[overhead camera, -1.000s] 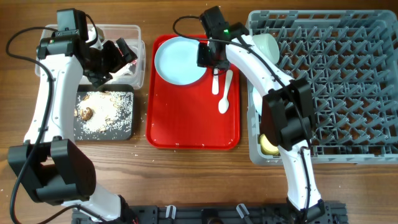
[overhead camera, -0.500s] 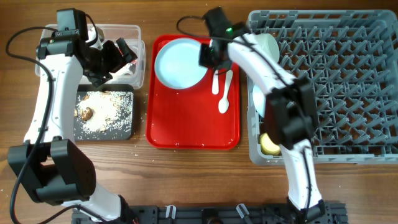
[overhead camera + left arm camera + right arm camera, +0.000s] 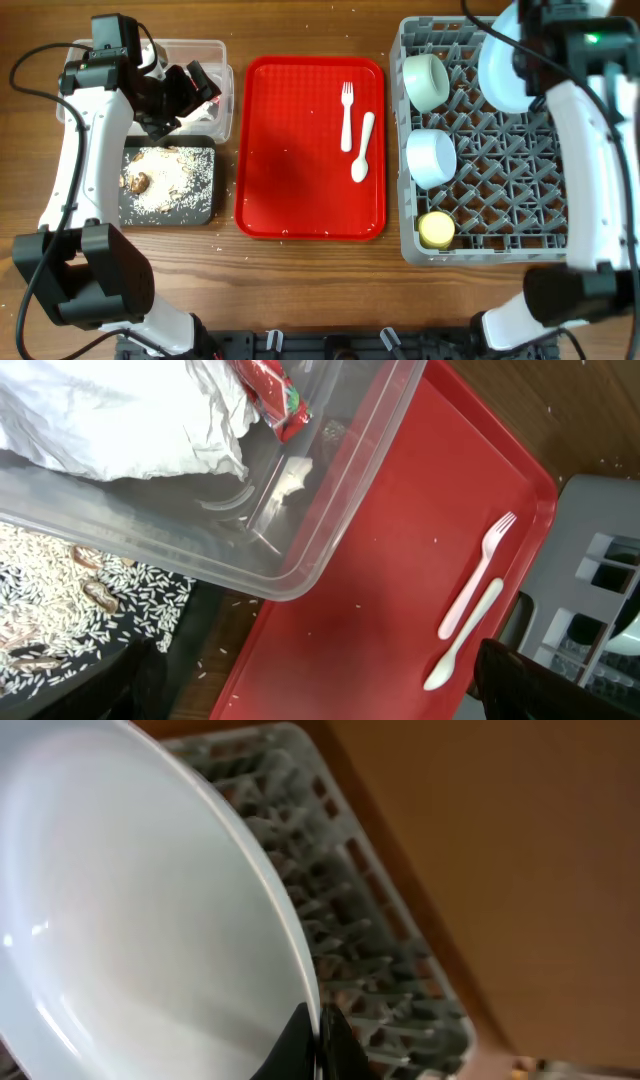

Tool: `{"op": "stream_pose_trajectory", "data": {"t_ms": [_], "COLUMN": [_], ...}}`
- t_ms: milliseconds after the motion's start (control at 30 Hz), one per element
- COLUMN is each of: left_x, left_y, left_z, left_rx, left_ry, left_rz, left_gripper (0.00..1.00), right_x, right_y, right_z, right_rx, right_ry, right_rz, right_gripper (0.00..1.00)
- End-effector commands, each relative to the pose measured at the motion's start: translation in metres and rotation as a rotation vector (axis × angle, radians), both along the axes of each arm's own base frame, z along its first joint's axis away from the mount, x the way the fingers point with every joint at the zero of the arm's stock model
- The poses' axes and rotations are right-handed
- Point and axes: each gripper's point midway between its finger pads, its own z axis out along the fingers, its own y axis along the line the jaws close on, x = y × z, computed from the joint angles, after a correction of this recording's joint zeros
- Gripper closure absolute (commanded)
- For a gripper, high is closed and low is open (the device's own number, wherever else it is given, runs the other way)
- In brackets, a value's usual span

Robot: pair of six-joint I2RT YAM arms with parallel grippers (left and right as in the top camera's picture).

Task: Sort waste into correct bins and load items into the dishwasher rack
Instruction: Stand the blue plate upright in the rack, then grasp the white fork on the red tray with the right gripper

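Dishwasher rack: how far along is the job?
Done: two bowls, yellow cup in the rack; napkin, wrapper in the clear tub; scraps in black tray. In hand: plate, right gripper. Left: fork, spoon on red tray.

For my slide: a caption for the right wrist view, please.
Right gripper grips pale blue plate by its rim above the grey dishwasher rack.

Top-down overhead, close oblique wrist views, rack point(image 3: 540, 200) common
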Motion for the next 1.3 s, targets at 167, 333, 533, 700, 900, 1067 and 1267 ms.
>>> {"op": "stream_pose_trajectory", "data": {"t_ms": [167, 333, 533, 700, 900, 1067, 1267], "left_x": [0.002, 0.002, 0.002, 0.002, 0.002, 0.002, 0.002], "left_y": [-0.001, -0.001, -0.001, -0.001, -0.001, -0.001, -0.001], "left_z": [0.011, 0.011, 0.011, 0.011, 0.011, 0.011, 0.011], "left_rx": [0.004, 0.004, 0.004, 0.004, 0.004, 0.004, 0.004], "left_ry": [-0.030, -0.030, -0.030, -0.030, -0.030, -0.030, -0.030], "left_rz": [-0.007, -0.007, -0.007, -0.007, -0.007, -0.007, -0.007], "left_gripper": [0.00, 0.00, 0.00, 0.00, 0.00, 0.00, 0.00], "right_x": [0.052, 0.065, 0.056, 0.051, 0.061, 0.064, 0.068], "right_y": [0.006, 0.027, 0.106, 0.164, 0.222, 0.288, 0.314], "right_z": [-0.097, -0.126, -0.118, -0.085, -0.087, -0.111, -0.233], "right_rx": [-0.044, 0.094, 0.582, 0.853, 0.908, 0.885, 0.873], "right_ry": [0.234, 0.242, 0.223, 0.142, 0.086, 0.077, 0.267], "right_rz": [0.082, 0.149, 0.319, 0.482, 0.514, 0.498, 0.345], "right_gripper": [0.96, 0.85, 0.00, 0.00, 0.06, 0.17, 0.27]}}
